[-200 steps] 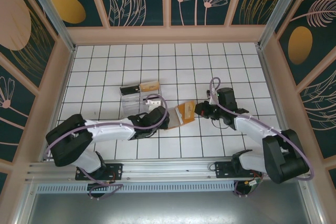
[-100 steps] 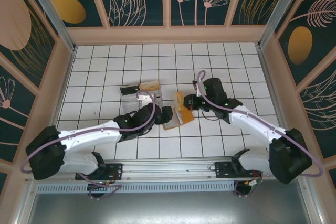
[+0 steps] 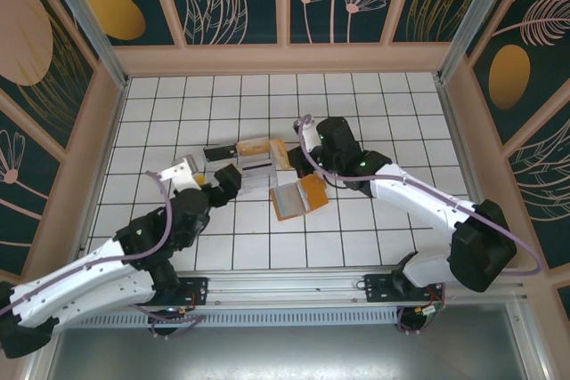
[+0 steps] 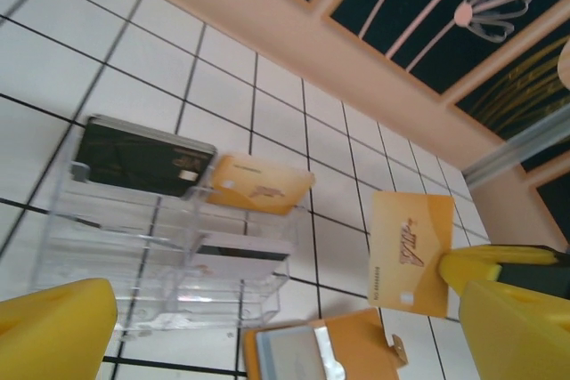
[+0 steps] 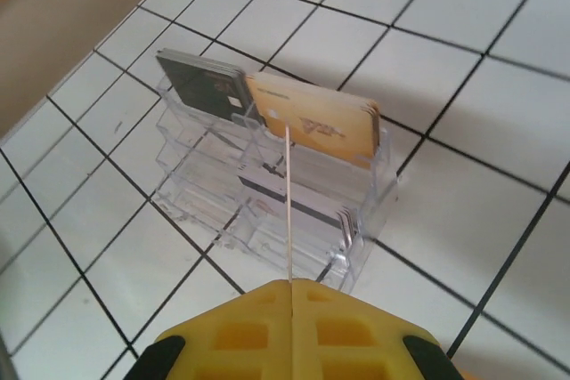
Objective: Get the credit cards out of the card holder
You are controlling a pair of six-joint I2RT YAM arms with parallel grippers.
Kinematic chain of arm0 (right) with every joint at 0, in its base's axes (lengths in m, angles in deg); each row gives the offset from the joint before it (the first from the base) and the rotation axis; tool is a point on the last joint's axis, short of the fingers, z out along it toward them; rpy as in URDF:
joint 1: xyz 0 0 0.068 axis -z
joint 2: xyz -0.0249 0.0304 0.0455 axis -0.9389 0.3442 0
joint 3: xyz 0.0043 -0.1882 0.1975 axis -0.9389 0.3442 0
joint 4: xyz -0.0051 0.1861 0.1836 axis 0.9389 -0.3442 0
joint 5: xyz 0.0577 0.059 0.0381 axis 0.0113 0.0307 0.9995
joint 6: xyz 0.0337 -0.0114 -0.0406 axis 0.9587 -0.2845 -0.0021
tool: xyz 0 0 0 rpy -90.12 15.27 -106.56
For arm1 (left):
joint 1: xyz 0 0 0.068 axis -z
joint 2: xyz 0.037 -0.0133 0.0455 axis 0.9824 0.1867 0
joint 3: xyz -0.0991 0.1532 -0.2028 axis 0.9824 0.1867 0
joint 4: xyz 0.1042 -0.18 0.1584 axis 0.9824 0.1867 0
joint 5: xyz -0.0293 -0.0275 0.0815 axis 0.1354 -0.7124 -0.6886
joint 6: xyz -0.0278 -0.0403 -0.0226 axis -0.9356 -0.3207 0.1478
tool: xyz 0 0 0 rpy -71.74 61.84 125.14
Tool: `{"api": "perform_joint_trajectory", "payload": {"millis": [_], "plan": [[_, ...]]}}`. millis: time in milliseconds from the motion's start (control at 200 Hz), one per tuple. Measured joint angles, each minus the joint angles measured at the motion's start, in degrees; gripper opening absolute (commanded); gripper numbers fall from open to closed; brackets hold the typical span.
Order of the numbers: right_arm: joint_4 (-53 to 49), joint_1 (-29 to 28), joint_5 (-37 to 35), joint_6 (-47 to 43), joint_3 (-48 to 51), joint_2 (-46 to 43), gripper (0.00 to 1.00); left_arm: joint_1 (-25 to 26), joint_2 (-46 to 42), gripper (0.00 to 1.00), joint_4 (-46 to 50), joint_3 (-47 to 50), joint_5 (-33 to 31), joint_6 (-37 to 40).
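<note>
The orange-brown card holder [image 3: 299,196] lies open on the tiles, with a grey inner pocket. My right gripper [image 3: 301,156] is shut on a gold credit card [image 3: 279,156], holding it on edge just right of the clear tray. From the right wrist the card [image 5: 289,202] shows edge-on between the shut fingers [image 5: 290,284]. From the left wrist its gold face [image 4: 411,254] hangs above the holder [image 4: 356,344]. My left gripper [image 3: 226,177] stands open, holding nothing, left of the holder; its own wrist camera shows it [image 4: 287,309] wide open.
A clear plastic tray [image 3: 239,166] stands between the grippers, with tiers. A black card [image 5: 205,86] and a gold card [image 5: 313,120] sit in its back row, and another card lies in a lower slot [image 5: 294,206]. Wooden walls [image 3: 285,60] ring the tiled floor.
The left gripper opened, let go of the card holder and drew back to the left. The right gripper carried the gold card up and left toward the tray. The holder lies flat.
</note>
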Motion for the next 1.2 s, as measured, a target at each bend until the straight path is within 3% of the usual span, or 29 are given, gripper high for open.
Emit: {"api": "perform_joint_trajectory", "payload": {"millis": [200, 425, 621, 911, 1196], "plan": [[-0.79, -3.52, -1.97, -18.03, -3.5, 1.16, 0.0, 0.0, -3.61, 0.99, 2.12, 3.02, -1.18, -0.09], [-3.76, -3.89, -3.85, -34.99, -13.97, 7.85, 0.0, 0.0, -4.61, 0.99, 3.26, 3.23, -1.16, 0.2], [-6.78, -4.02, -6.21, -47.91, -15.8, 11.58, 0.0, 0.0, -6.82, 0.99, 3.61, 3.52, -1.18, 0.35], [-7.72, -5.62, -12.17, -61.42, -16.33, 14.88, 0.0, 0.0, -7.5, 0.99, 3.72, 3.78, -1.2, 1.03], [-8.39, -8.94, -14.78, -66.75, -20.76, 19.54, 0.0, 0.0, -7.5, 0.99, 3.72, 3.82, -1.2, 1.84]]}}
